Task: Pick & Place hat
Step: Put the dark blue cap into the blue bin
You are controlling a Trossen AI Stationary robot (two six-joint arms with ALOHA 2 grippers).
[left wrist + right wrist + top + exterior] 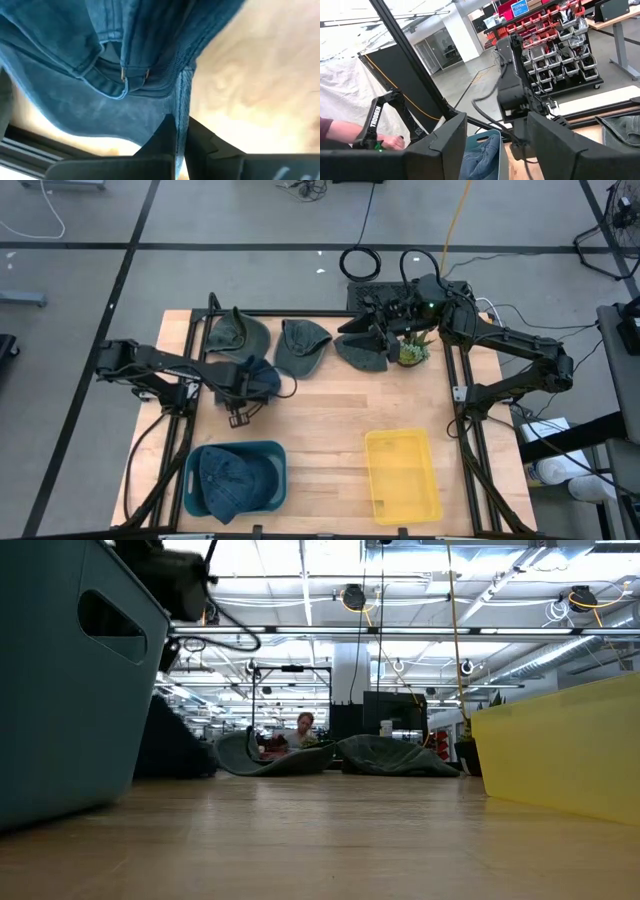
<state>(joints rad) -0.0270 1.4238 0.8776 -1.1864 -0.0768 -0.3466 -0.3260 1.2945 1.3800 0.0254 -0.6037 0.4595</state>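
A dark blue denim hat (266, 378) lies at the table's left centre, and my left gripper (180, 142) is shut on it, pointing down from above (243, 383). A second blue hat (228, 480) lies in the teal bin (276, 452) at the near left. Three green hats (238, 332) (300, 346) (364, 352) rest flat along the far edge. My right gripper (496, 145) hangs open and level, high over the far right (382, 330), with nothing between its fingers. My left gripper pinches a stitched edge of the blue hat (183, 100) between its two fingers (167, 132), which come from above, pointing down. The cloth spreads away beyond the fingertips; its strap buckle (134, 75) shows close by. In the low view the hat's lower part (175, 745) reaches the tabletop.
A yellow bin (402, 476) stands at the near right. A small potted plant (414, 350) sits by the far right green hat. Bare wood lies between the bins and the row of hats. A person (303, 728) sits in the room beyond.
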